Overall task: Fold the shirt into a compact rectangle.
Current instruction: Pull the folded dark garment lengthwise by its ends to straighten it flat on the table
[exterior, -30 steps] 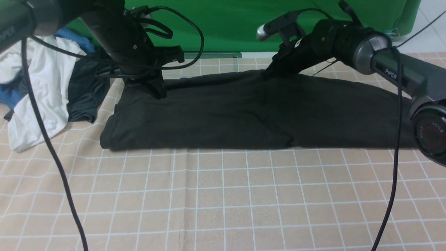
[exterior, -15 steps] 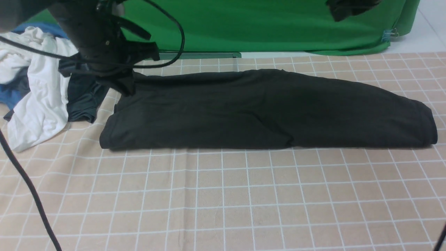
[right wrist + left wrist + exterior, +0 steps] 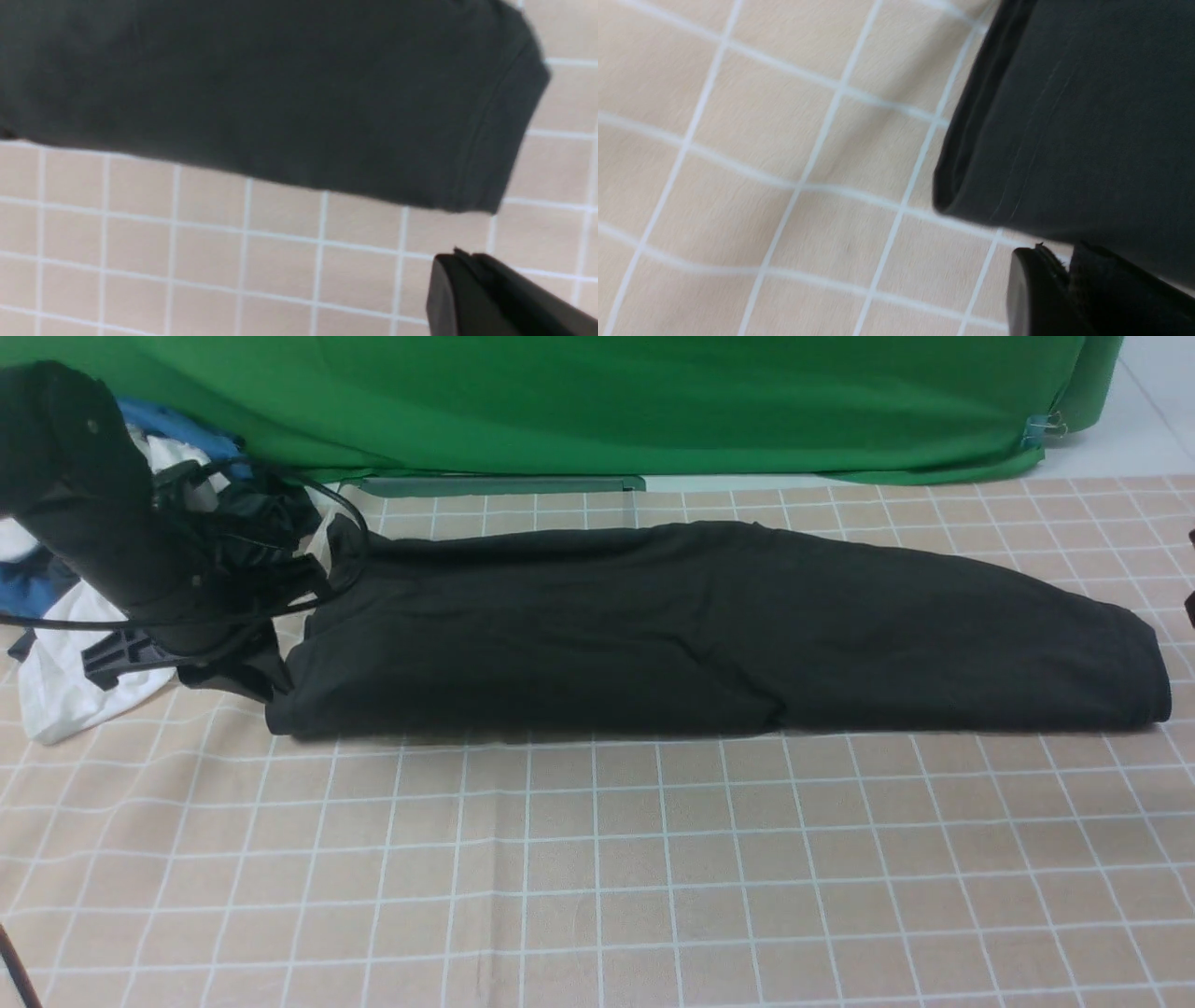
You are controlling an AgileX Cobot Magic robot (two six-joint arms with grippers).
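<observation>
The shirt, black and doubled into a long, low band, stretches across the middle of the desk, where we look over a beige cover ruled with white grid lines. At its left end, we see the left end effector pointing down near the front corner, its fingers narrowly parted; we cannot tell whether they touch the fabric. The right end effector is closed, near the band's right end, and we see nothing between its fingertips. A crease runs toward the front edge near the middle. At far left, we find a white garment and blue fabric; green cloth hangs behind.
</observation>
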